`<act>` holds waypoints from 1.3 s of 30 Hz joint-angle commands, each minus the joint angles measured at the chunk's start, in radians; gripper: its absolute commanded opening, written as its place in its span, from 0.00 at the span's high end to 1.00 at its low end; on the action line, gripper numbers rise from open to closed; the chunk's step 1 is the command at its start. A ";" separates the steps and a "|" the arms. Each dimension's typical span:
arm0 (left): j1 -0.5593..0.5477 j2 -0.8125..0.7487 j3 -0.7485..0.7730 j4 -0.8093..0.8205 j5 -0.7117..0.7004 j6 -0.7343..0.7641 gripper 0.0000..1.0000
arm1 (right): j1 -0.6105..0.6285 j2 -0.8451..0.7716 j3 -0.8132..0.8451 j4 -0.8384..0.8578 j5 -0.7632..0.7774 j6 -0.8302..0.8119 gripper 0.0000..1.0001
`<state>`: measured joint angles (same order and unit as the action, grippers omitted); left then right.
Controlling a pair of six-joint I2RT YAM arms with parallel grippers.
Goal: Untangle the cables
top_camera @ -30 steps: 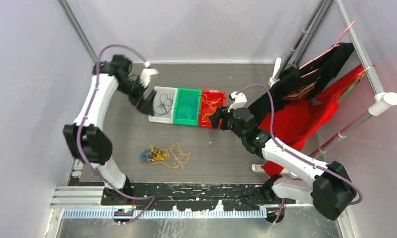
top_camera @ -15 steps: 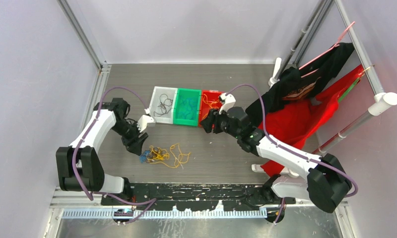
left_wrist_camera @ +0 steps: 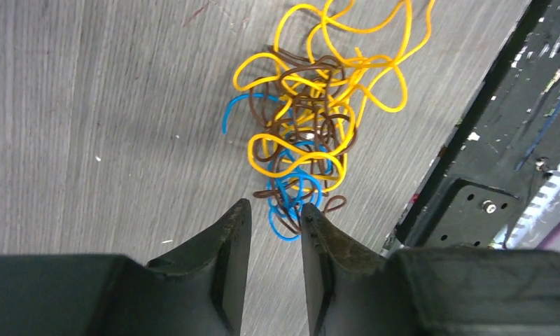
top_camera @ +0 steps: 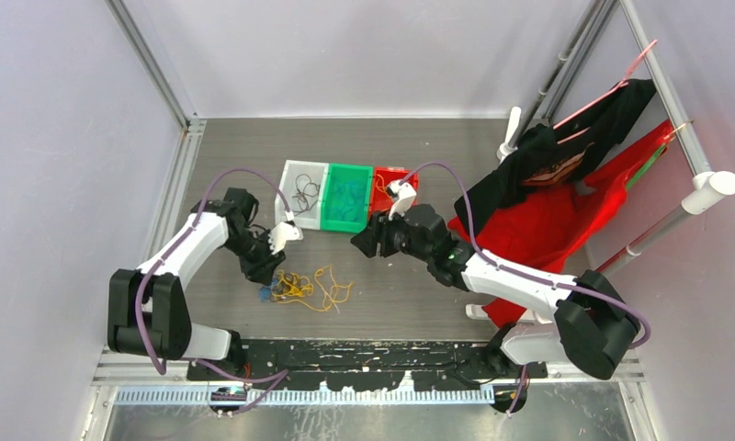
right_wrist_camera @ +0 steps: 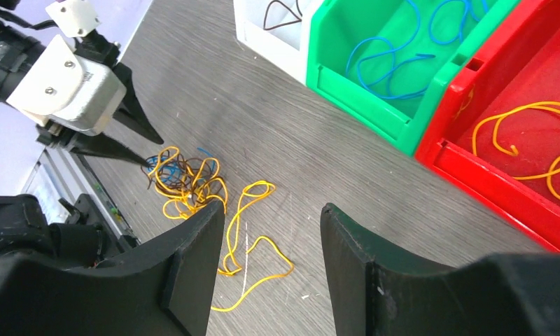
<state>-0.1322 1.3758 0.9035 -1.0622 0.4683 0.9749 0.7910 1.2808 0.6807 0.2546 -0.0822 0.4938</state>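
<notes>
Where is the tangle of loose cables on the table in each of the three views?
Top external: the tangle lies lower centre-left.
Left wrist: upper centre.
Right wrist: lower left.
Shared landmark: the left gripper, with its tips at the tangle's blue end.

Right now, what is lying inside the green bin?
Inside the green bin lie several thin blue cables, loose and curled on its floor. In the right wrist view, its near wall hides the front strip of that floor.
</notes>
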 commanded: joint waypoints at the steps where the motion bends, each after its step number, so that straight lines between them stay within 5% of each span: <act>1: 0.000 0.014 -0.014 0.057 -0.030 0.045 0.70 | 0.019 -0.017 0.027 0.034 -0.043 0.018 0.42; 7: 0.000 -0.058 0.032 -0.006 -0.028 0.095 0.99 | 0.051 -0.083 -0.014 -0.043 -0.066 0.019 0.42; 17: 0.002 -0.074 0.231 -0.185 0.130 -0.011 1.00 | 0.172 -0.013 0.019 0.075 -0.037 -0.060 0.42; 23: 0.016 -0.085 0.160 -0.213 0.106 0.051 0.69 | 0.243 0.220 0.122 0.248 -0.146 -0.069 0.41; 26: 0.106 -0.081 0.126 -0.267 0.216 0.172 0.55 | 0.259 0.317 0.174 0.300 -0.177 -0.064 0.41; 39: 0.125 0.010 0.004 -0.033 0.177 0.134 0.55 | 0.283 0.542 0.293 0.382 -0.218 -0.025 0.42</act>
<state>-0.0044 1.3617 0.9218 -1.1591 0.6136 1.1038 1.0595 1.7897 0.9157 0.5499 -0.2813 0.4538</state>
